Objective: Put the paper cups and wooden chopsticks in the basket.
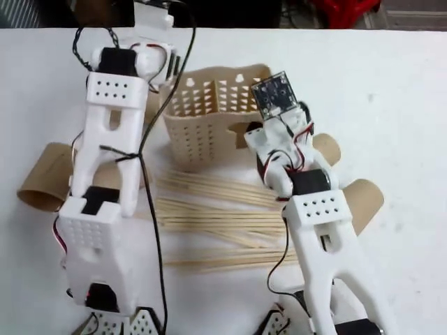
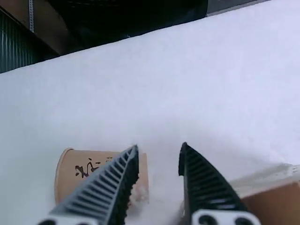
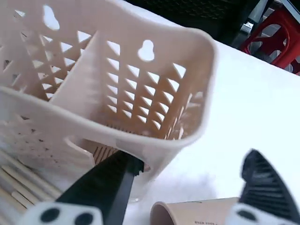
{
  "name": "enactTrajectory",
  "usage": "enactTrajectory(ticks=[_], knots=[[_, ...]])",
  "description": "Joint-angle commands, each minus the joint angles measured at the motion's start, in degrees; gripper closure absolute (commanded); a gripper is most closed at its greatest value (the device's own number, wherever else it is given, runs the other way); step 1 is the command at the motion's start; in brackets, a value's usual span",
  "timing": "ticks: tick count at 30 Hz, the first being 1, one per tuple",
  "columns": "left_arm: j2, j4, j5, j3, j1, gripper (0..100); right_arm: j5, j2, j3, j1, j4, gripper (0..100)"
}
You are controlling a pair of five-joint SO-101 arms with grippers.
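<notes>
The perforated beige basket [image 1: 209, 122] stands upright at mid-table. Wooden chopsticks [image 1: 216, 209] lie spread on the table in front of it. Paper cups lie on their sides: three at the left [image 1: 42, 181], two at the right [image 1: 327, 148] [image 1: 364, 199]. My right gripper [image 3: 187, 180] is open at the basket's [image 3: 140, 61] near right corner, one finger [image 3: 115, 176] against the rim, a cup [image 3: 192, 213] just below. My left gripper [image 2: 157, 161] is open and empty above the table beside a lying cup [image 2: 84, 171]. In the high view it sits at the basket's far left [image 1: 167, 70].
Chopstick ends [image 3: 18, 183] show beside the basket's wall. A tan object [image 2: 276, 201] sits at the edge of the left wrist view. A black cable [image 1: 150, 209] runs along the left arm. The white table [image 1: 391, 91] is bare at the far right.
</notes>
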Motion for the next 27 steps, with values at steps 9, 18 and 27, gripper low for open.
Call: enactTrajectory(ticks=[9, 18, 27], knots=[[-0.48, 11.43, 0.18, -12.22, -4.62, 84, 0.62, -2.68, -0.97, 1.1, 4.44, 72.1], [-2.68, 22.15, 1.85, -17.49, -3.82, 84, 0.53, -2.68, 5.54, 1.1, -1.27, 73.5], [-12.0, 29.01, 2.81, -16.97, -3.38, 84, 0.35, -2.33, 5.63, 1.1, -1.19, 73.6]])
